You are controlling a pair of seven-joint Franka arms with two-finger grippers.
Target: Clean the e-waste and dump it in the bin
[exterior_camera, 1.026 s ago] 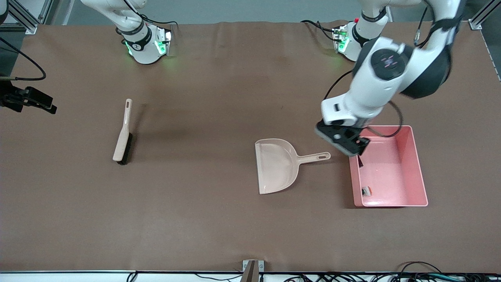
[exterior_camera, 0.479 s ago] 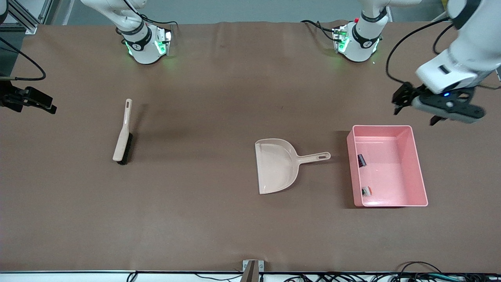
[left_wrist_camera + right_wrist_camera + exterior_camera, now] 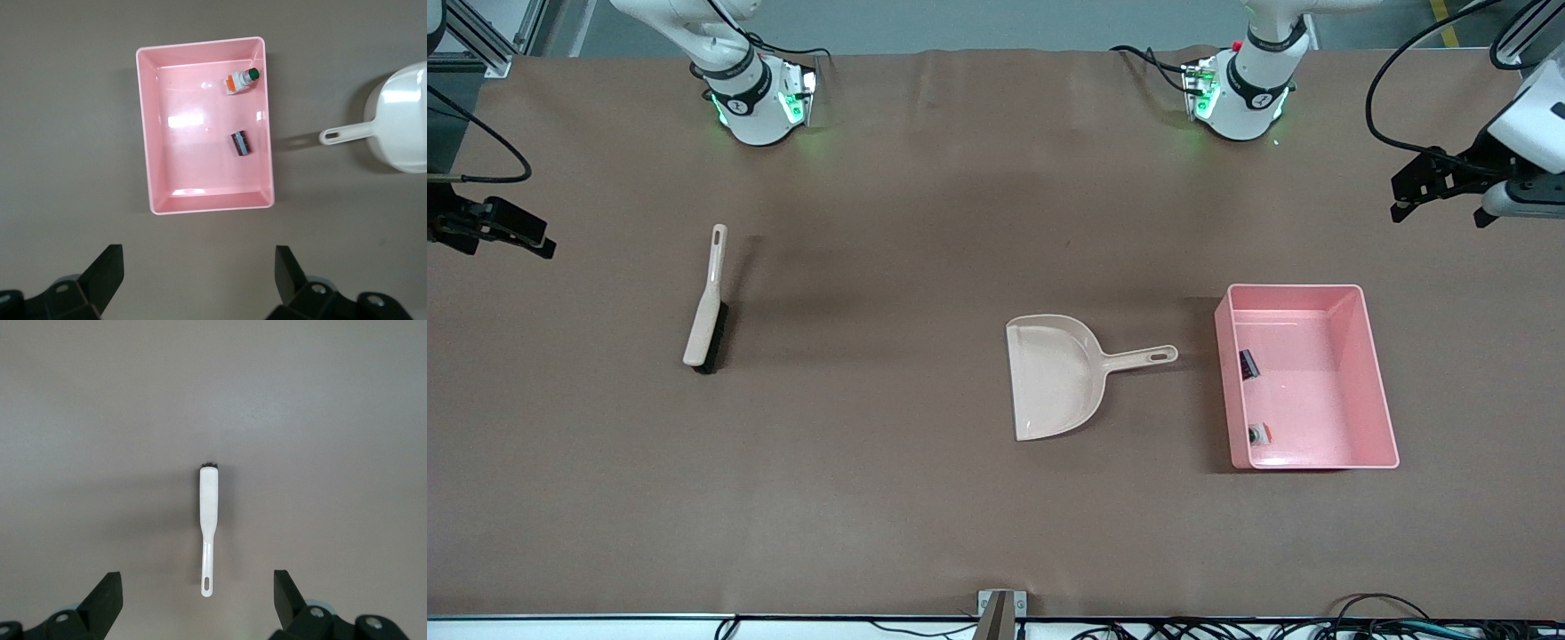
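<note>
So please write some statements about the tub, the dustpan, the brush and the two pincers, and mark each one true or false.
1. Both e-waste parts lie inside the pink bin. True.
2. The dustpan lies upside down inside the bin. False: it lies on the table beside the bin, toward the right arm's end.
3. The left pincer is shut on the dustpan's handle. False: it is open and holds nothing, at the left arm's end of the table.
4. The brush lies on the table, untouched by either pincer. True.
5. The right pincer is open and empty. True.
</note>
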